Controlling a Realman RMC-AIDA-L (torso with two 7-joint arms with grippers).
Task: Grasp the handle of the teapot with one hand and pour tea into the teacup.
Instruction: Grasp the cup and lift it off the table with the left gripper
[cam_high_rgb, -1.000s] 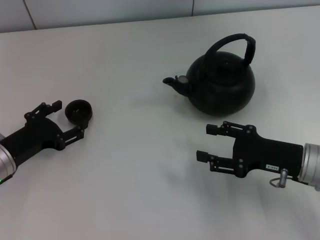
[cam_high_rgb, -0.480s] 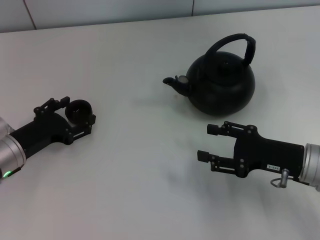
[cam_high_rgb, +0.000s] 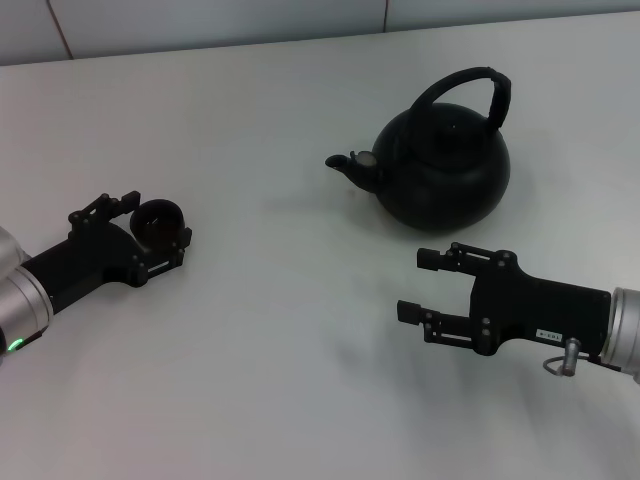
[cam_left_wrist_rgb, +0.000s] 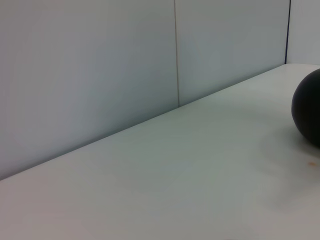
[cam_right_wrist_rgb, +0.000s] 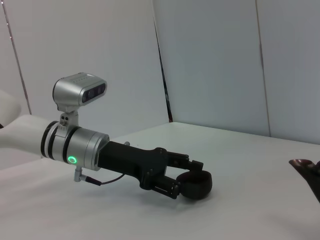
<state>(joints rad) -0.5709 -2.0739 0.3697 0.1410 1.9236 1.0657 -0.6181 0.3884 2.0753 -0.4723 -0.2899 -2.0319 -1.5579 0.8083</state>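
Left hand (cam_high_rgb: 155, 236) clasps teacup (cam_high_rgb: 157, 221); no legible writing.

Matte black teapot (cam_high_rgb: 443, 170) with a silvery metal spot by its spout; dull black teacup (cam_high_rgb: 158, 222); smooth, faintly shiny white table (cam_high_rgb: 280, 330).

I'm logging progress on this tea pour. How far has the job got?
Early stage. In hand: the left claw sits around the teacup on the table, fingers either side; whether they grip it is unclear. Not started: the teapot stands upright with its handle untouched, and the right claw hangs open just in front of it. Left to do: grasp the handle, lift, tilt and pour.
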